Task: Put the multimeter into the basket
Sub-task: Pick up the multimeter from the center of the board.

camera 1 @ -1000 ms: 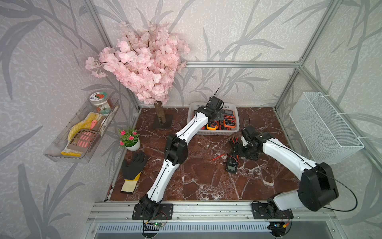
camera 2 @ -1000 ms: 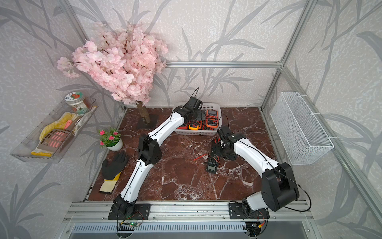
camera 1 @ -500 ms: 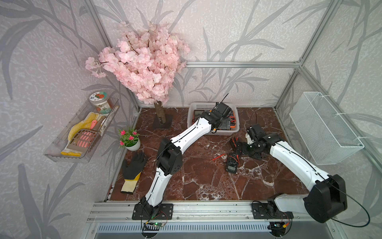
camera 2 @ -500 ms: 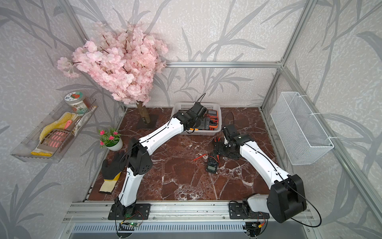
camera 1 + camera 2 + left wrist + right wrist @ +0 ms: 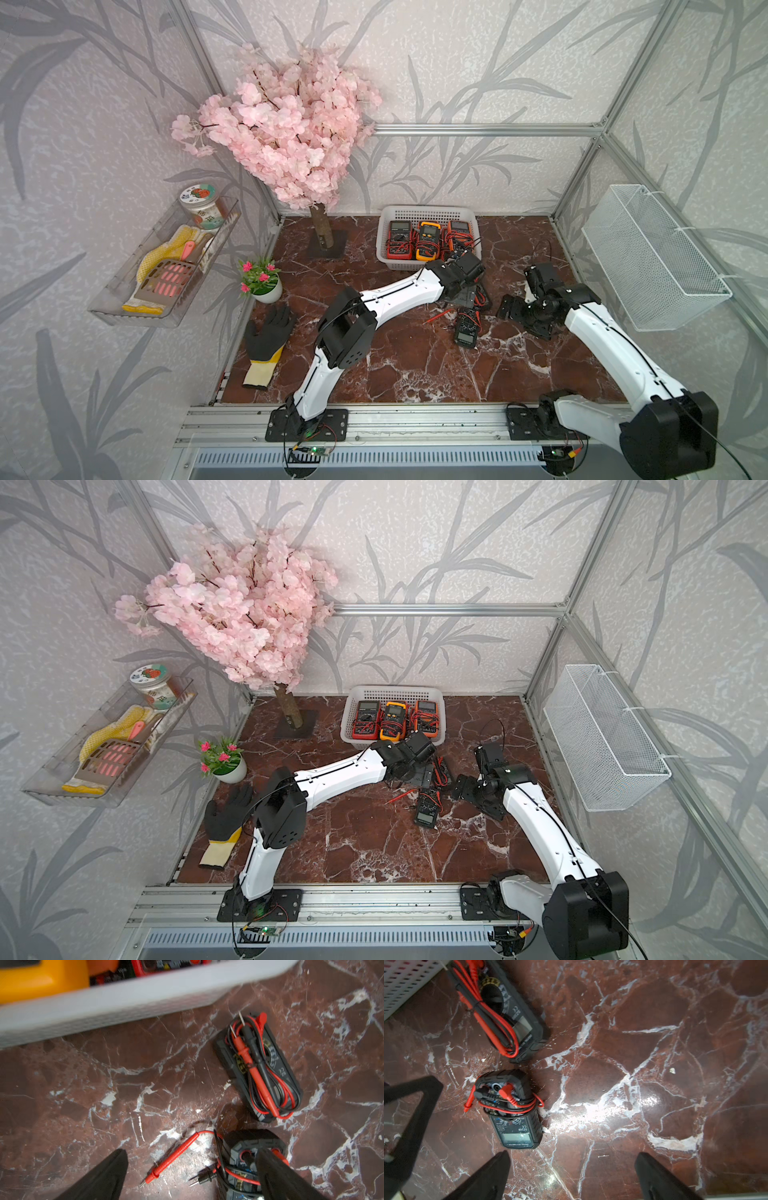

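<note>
Wide apart and empty, left gripper [image 5: 192,1154] hanging low over the marble floor [image 5: 415,365] just in front of the basket [image 5: 428,214]; right gripper [image 5: 572,1154] likewise spread wide, holding nothing, close beside. Out on the floor and near each other, two dark meters: tidy-wound multimeter [image 5: 261,1068] nearer the basket, loose-probe multimeter [image 5: 245,1163] partly under one finger [image 5: 274,1169] of the left gripper. Inside the basket already, side by side, three meters [image 5: 428,239], filling most of it. Likely trouble from here: closing with one finger above the casing instead of beside it, so shoving or tipping the meter rather than clamping it. Pinching only the red lead and not the body, hence a slipping, swinging load. Trailing red probe [image 5: 172,1159] and black probe [image 5: 203,1178] dragging along and catching on the basket rim. Little free room inside, so a meter perhaps landing atop the others or perched on the edge. Both arms crowded around one spot, hence a chance of knocking together.
</note>
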`<state>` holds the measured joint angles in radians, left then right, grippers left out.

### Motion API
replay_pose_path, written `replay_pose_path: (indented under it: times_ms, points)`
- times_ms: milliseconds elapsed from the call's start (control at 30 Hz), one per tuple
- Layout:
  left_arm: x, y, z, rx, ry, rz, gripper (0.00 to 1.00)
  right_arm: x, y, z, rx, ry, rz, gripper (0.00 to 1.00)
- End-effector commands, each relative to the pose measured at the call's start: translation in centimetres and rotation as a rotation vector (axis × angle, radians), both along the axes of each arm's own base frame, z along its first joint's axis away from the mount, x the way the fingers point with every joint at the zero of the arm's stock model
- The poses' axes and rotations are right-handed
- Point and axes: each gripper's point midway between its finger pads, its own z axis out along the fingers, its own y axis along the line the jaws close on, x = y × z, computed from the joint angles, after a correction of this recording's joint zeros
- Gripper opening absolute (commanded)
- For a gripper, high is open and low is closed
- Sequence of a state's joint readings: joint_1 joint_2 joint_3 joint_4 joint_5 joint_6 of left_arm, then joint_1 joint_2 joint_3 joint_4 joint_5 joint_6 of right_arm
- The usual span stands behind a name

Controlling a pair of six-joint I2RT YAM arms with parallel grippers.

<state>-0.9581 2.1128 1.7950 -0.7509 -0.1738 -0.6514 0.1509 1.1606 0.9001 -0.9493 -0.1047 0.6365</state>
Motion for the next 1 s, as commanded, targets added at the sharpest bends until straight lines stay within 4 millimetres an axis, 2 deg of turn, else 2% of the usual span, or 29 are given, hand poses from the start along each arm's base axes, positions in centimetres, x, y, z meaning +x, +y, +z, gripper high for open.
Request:
replay_pose_path:
  times_ms: [0, 133, 333, 500, 967]
  points:
    - [-1.7, -1.2, 1.2, -0.035, -0.015, -0.033, 1.0, -1.2, -1.3, -0.8, -0.009, 0.055, -0.047, 0.99]
    - [-3.9, -2.7, -0.1, -0.015, -0.01, -0.097, 1.0, -1.8, -1.7, -1.6, 0.024, 0.086, -0.072, 0.99]
    - [-6.0, -4.1, -1.5, -0.004, 0.008, -0.127, 1.0, -2.1, -1.5, -2.3, 0.056, 0.115, -0.067, 0.99]
    - [-6.6, -4.6, -2.3, 0.009, 0.017, -0.138, 1.0, -2.1, -1.1, -2.7, 0.078, 0.14, -0.057, 0.99]
    - [-7.1, -3.7, -6.9, 0.075, 0.067, -0.118, 1.0, -2.4, -1.1, -2.7, 0.083, 0.134, -0.055, 0.99]
